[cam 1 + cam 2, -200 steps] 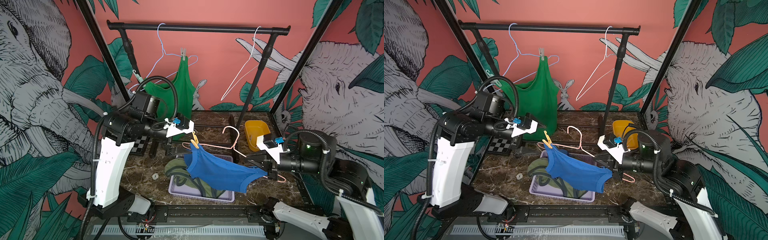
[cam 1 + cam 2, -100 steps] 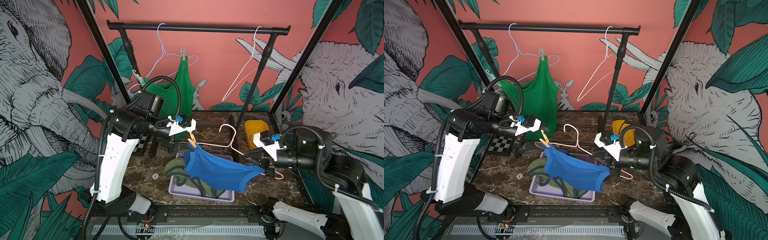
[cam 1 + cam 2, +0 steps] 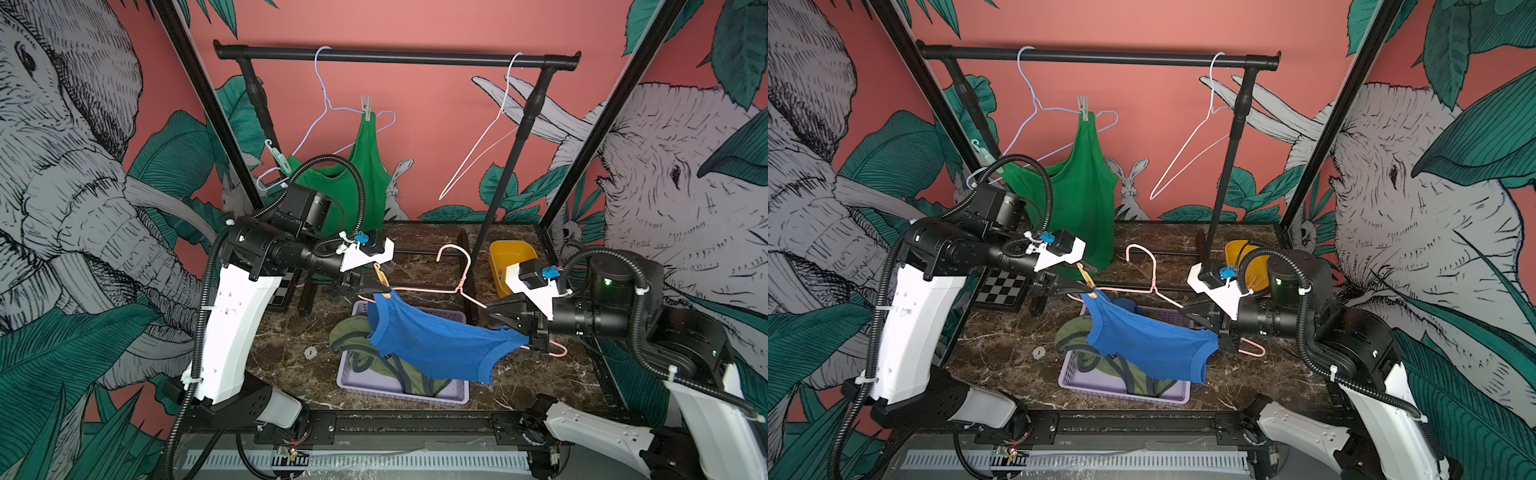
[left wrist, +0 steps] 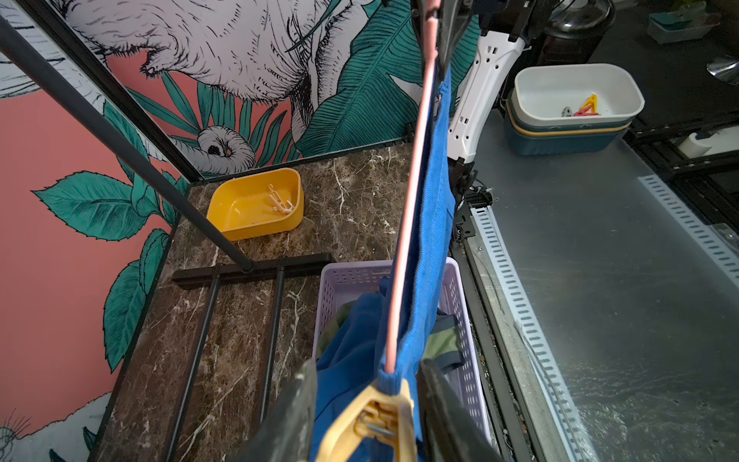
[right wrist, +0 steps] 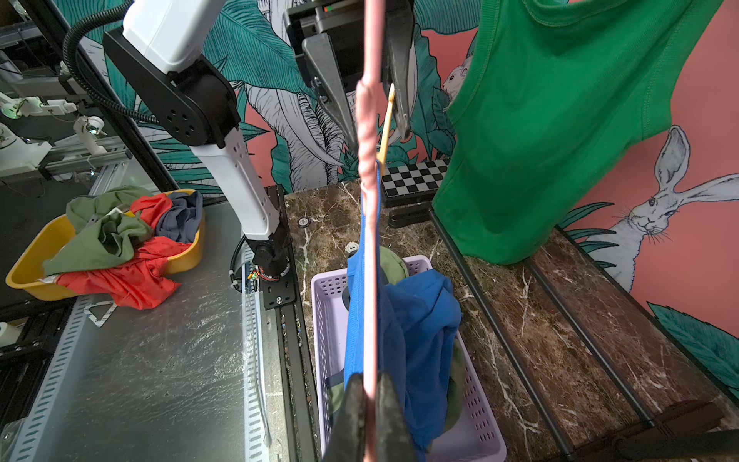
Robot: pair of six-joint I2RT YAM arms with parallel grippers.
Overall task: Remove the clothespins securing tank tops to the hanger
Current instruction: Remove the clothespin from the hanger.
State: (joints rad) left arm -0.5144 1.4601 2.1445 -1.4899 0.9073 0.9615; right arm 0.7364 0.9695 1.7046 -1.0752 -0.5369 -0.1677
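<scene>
Right now the right gripper (image 5: 370, 386) is pinching one end of the pink wire hanger (image 4: 414, 172), its jaws pressed together on the wire, and is holding it up above the marble tabletop (image 3: 291, 340). The blue tank top (image 3: 436, 345) is hanging from that hanger and drooping into the lilac basket (image 3: 453, 397), where the olive tank top (image 3: 353, 336) is lying crumpled.

At the hanger's other end a yellow-orange clothespin (image 4: 376, 420) is pinning the blue strap to the wire. The left gripper (image 4: 366, 370) is straddling that pin with its jaws spread to either side of the handles. In the right wrist view one finger (image 5: 400, 88) is lying against the pin while a gap is showing on the other side (so the pin is not being squeezed from both sides).

Behind, the green tank top (image 3: 365, 178) is hanging from a pale blue hanger (image 3: 345, 109) on the black rail (image 3: 395, 56). A grey-beige clothespin (image 3: 366, 104) is gripping one strap and a mint green clothespin (image 3: 280, 158) is sitting at the other. A white clothespin (image 4: 280, 202) is lying in the yellow bin (image 4: 240, 228).
</scene>
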